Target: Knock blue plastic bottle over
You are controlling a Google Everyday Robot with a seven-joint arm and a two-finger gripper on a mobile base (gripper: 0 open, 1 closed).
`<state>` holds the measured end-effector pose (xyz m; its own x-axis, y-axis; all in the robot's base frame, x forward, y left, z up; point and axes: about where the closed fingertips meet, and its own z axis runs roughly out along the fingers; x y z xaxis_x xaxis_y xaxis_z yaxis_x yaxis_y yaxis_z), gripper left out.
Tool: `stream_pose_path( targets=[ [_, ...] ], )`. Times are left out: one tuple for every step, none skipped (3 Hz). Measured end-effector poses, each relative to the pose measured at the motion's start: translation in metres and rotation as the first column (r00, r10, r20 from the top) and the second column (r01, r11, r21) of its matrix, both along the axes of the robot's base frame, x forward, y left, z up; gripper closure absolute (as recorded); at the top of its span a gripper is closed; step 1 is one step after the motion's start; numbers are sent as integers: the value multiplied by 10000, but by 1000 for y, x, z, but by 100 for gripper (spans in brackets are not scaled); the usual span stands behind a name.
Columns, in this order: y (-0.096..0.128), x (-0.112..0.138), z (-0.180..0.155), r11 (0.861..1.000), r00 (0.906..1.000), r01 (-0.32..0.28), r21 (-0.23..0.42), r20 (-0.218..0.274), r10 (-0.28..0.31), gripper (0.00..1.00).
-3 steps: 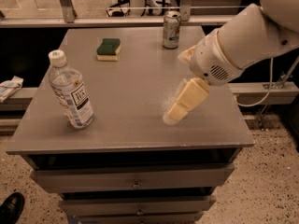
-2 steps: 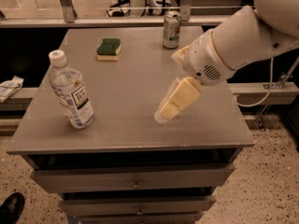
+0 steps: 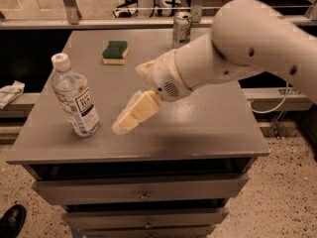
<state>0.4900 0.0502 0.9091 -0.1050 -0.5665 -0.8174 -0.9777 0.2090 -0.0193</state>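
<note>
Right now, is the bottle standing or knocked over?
Standing: the blue plastic bottle has its cap on top. The tool hangs beside it, apart.

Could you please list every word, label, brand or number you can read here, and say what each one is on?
Blue plastic bottle: its white label carries dark print, too blurred to read.
Drink can: it has markings, too small and blurred to read.
Sponge: no text visible.
Claw, low over the table just right of the bottle: no text visible.
Nothing here can be quoted.
</note>
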Motion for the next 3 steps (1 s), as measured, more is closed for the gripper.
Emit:
stream_pose_path(
  targets=[
    [44,2,-6,9941,9990,-447,992,-21,451,0],
    [85,-1,-3,9749,9975,-707,2111,89,704,0],
    [117,-8,-1,9530,9964,-842,2909,206,817,0]
  ],
)
